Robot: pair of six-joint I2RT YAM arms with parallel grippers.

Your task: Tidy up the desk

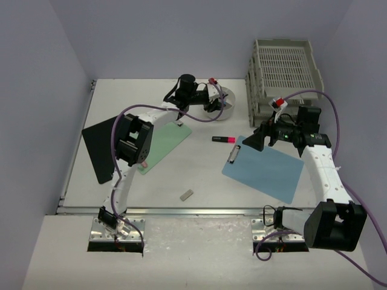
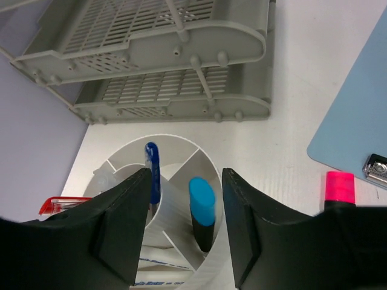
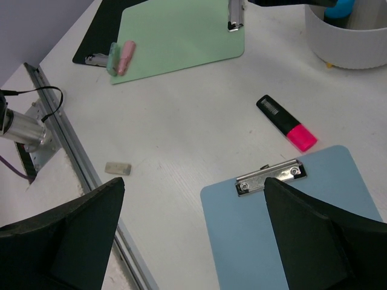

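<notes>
**Pens in the Cup, Lots Left to Tidy**

The white worktop (image 1: 181, 175) lay flat in front of both arms, with pale purple walls round it. At its far side stood a round white cup (image 2: 181, 140), close to the grey trays (image 1: 281, 66). A blue pen (image 2: 152, 163) and a marker with a blue cap (image 2: 201, 202) stood in the cup. The left jaws hung right over the cup. They were partly spread, one on each side of the blue-capped marker, and did not touch it. So that bit looked done.

Lots was left, I think. A pink marker (image 1: 224, 139) lay on the worktop, just beside the top of the blue clipboard (image 1: 266, 169). A green clipboard (image 1: 169, 145) and a black clipboard (image 1: 100, 142) lay on the left side. A small grey rubber (image 1: 187, 194) lay near the front rail. The right jaws were spread wide above the blue clipboard and held nothing. The job looked less than half done.
</notes>
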